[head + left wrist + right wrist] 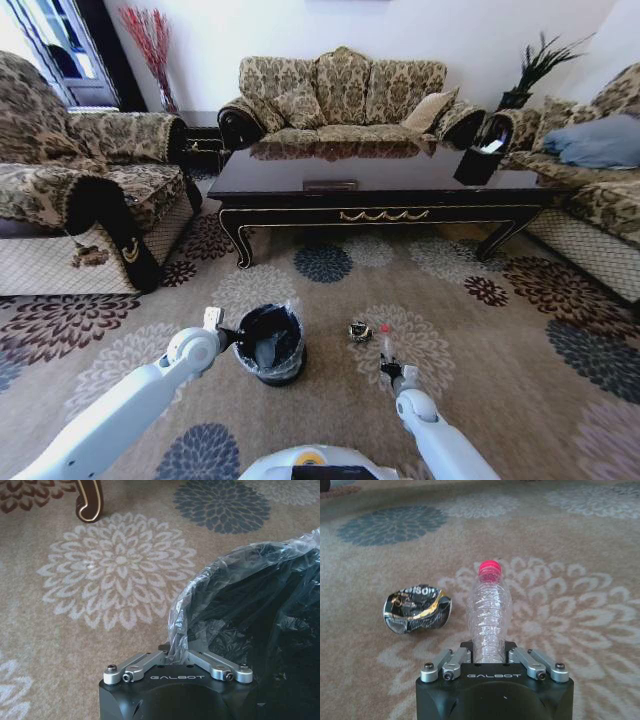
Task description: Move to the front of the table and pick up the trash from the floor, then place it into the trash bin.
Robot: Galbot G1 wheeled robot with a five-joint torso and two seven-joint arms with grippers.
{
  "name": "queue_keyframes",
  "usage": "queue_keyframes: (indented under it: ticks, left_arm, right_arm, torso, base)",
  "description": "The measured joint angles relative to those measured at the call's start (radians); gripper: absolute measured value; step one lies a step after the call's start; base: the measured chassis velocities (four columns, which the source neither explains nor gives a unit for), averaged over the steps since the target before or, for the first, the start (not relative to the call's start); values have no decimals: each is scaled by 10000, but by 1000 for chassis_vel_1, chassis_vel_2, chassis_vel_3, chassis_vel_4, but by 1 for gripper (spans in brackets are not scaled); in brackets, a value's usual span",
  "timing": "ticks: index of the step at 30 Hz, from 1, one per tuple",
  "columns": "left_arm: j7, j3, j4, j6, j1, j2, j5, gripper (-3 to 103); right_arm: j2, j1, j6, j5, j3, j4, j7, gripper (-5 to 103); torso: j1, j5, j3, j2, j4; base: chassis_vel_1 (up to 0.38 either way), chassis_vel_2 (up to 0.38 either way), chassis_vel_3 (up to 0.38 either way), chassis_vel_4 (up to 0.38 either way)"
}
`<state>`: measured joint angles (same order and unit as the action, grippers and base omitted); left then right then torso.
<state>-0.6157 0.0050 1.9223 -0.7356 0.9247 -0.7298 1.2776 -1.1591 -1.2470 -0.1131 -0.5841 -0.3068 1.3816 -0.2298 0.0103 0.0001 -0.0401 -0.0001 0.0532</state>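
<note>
Looking down from the head camera, you see the glossy near-black coffee table (pixel 380 180) with gold ornament on its apron across the patterned carpet (pixel 480 350), and before it, on the floor, the small round black trash bin (pixel 270 345) with a crinkled clear liner (pixel 290 372) over its rim. Your left gripper (pixel 237 338) sits at the bin's rim on its left side; your right gripper (pixel 388 368) is low over the carpet to the right of the bin, with a clear plastic bottle (pixel 385 343) pointing away from it and a dark crumpled wad (pixel 359 331) just beside the bottle. The left wrist view adds what the head view cannot: the left gripper's (pixel 178 649) fingers are pinched together on the liner's (pixel 225 580) edge at the trash bin's (pixel 280 625) rim, with one curved table leg (pixel 89 500) farther off. The right wrist view shows the right gripper's (pixel 486 652) fingers clamped on the base of the crushed, ribbed bottle (pixel 489 610), its red cap (pixel 489 569) at the far end, and the wad (pixel 416 609) as a shiny dark wrapper with printed letters, lying apart from the bottle on the carpet.
</note>
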Motion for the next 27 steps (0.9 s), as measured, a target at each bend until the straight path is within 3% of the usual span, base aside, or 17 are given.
queue_keyframes:
  ticks: [11, 15, 27]
  left_arm:
    - [-215, 889, -196, 0, -649, -509, -207, 0]
    - [-366, 1323, -141, 2, -774, -790, -271, 0]
    - [-610, 2576, -267, 3, -1578, -1227, -248, 0]
  right_arm:
    - [508, -1402, -107, -111, -1140, 2256, -11, 27]
    - [597, -2123, -279, -420, -1510, 4268, -137, 27]
    - [869, -3405, -451, -566, -1974, 7124, -190, 27]
  torso:
    - [0, 0, 0, 0, 2]
    - [0, -3, 0, 0, 0]
    - [0, -1, 0, 0, 0]
  base:
    - [0, 0, 0, 0]
    - [0, 0, 0, 0]
    - [0, 0, 0, 0]
